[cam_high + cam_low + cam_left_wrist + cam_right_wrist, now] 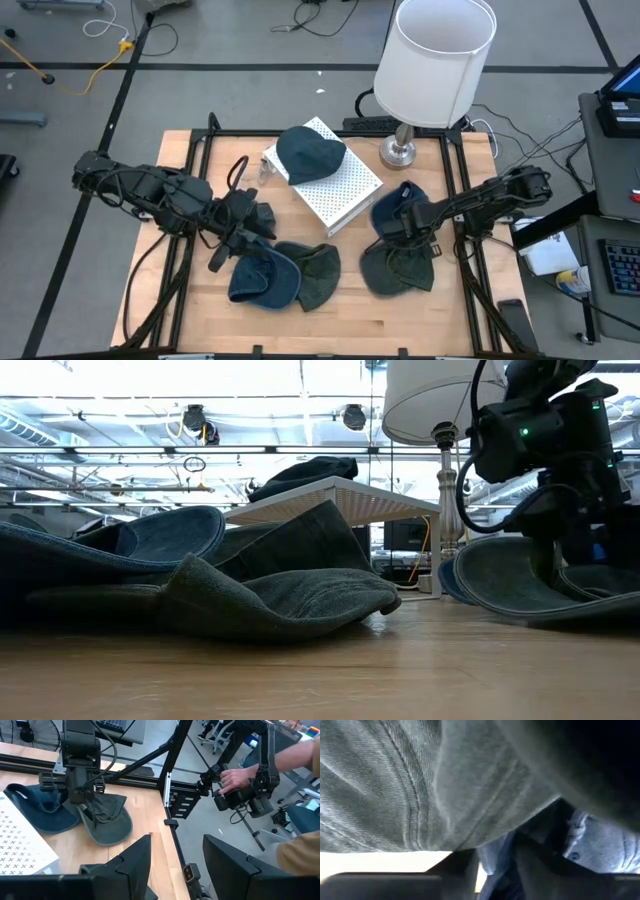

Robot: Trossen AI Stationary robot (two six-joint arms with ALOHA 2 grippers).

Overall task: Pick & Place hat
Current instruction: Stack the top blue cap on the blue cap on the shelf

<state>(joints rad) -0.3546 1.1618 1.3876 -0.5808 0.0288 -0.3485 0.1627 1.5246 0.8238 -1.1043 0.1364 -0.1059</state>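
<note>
On the table's right lie a blue hat (392,207) and a green hat (400,268), overlapping. My right gripper (405,228) points down at the place where they meet, its fingers closing around cloth; in the left wrist view it stands over the green hat (107,822) beside the blue one (40,812). Another blue hat (262,280) and green hat (318,275) lie near the front left. A dark blue hat (308,152) rests on the white perforated box (345,190). My left gripper (177,865) hovers open above the table's left half (255,225), holding nothing. My right gripper comes from above, pointing steeply down, and has cloth between its two fingers (457,862). The cloth in the gap looks blue (495,852), an edge of the blue hat, with the green hat's denim (420,785) lying right against it. Both hats still rest on the table.
A lamp with a white shade (435,60) stands at the back right, next to the box. Black frame rails (460,200) run along both table sides. Beyond the front edge a person's hand (237,777) holds another arm.
</note>
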